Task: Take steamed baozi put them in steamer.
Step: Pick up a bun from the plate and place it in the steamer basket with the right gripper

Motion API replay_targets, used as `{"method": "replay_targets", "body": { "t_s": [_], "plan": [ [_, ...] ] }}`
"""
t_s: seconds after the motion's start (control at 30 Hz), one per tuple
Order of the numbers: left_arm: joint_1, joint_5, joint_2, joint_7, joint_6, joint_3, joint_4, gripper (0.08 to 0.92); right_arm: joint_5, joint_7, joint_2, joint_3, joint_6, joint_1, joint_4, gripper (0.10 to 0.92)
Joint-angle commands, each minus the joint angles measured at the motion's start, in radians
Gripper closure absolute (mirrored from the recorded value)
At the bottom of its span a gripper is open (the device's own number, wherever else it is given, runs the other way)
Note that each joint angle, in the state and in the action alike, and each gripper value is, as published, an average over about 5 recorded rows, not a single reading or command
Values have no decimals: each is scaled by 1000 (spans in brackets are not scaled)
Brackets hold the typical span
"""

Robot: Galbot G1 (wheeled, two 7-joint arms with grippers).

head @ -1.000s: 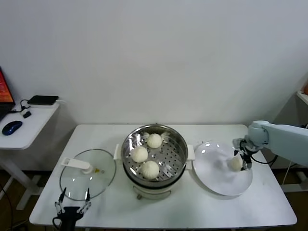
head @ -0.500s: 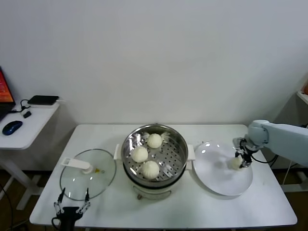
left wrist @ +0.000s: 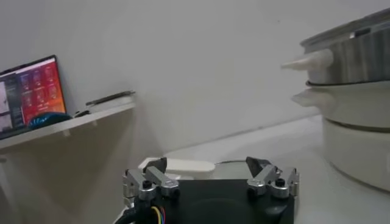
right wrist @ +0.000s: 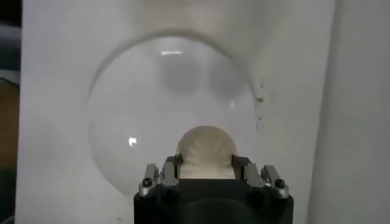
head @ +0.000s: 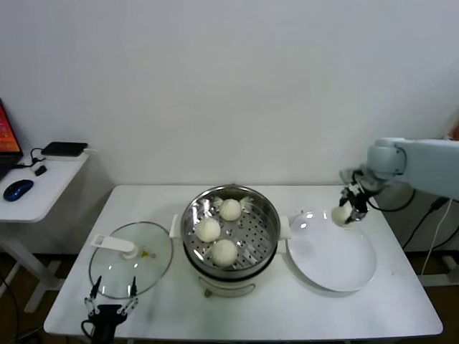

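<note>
The right gripper (head: 349,210) has its jaws clamped on a smooth, matte off-white dough bun (head: 341,214), held above the far edge of the flat glossy white plate (head: 331,256). Three similar buns (head: 224,251) sit inside the round, shiny perforated stainless-steel steamer (head: 229,226) at bench centre. The left gripper (head: 109,309) idles at the near left, jaws spread and empty.

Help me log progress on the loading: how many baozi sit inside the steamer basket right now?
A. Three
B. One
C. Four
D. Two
A: three baozi lie on the steamer floor, while the fourth baozi is clamped in the right gripper above the white plate.
</note>
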Motion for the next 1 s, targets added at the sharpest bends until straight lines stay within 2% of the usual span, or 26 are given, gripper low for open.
{"method": "replay_targets", "body": {
  "t_s": [0.03,0.27,0.47,0.77,1.0],
  "plan": [
    [0,5,-28,1,2,9,-5,177,419,43,143,-33,-154,354,282,451],
    [8,8,-27,1,0,13,-14,177,500,97,258,137,-239,259,282,455],
    [14,8,-28,1,-3,10,-23,177,463,133,318,199,-264,117,233,449],
    [9,9,-33,1,-6,0,-3,177,372,168,308,201,-271,-56,206,448],
    [2,19,-34,1,-10,-1,18,177,315,184,318,240,-271,-161,129,448]
  ]
}}
